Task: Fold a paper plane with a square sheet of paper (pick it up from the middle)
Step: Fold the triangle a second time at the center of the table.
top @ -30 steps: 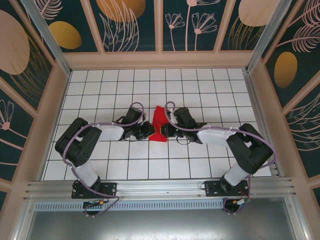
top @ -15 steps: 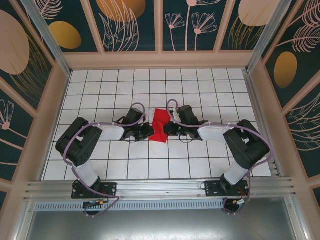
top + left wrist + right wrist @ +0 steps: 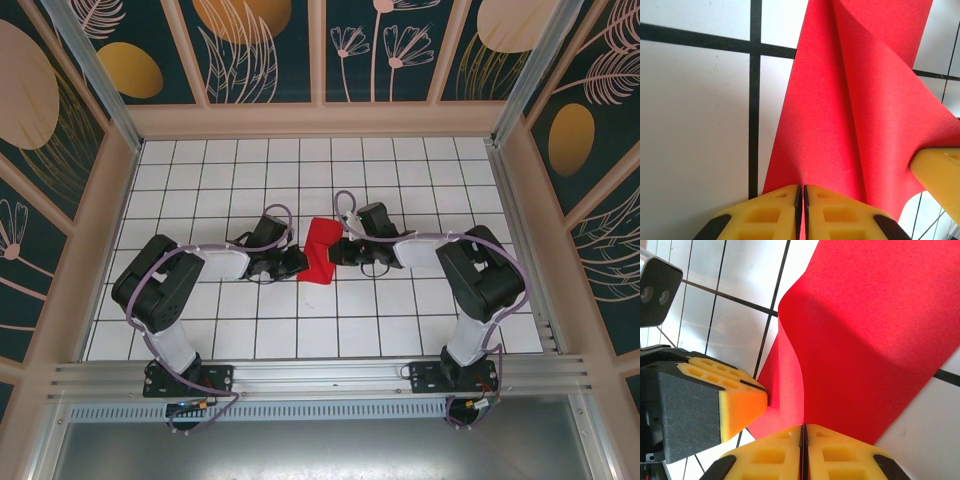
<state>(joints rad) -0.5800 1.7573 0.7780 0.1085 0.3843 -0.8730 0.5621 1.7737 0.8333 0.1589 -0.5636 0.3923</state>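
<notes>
No legible text, number, label, brand or sign on any surface in view. Red sheet of paper (image 3: 319,252) plain on the faces that show; table (image 3: 400,330) tiles carry black grid lines only, wall panels (image 3: 260,50) plant drawings only.
</notes>
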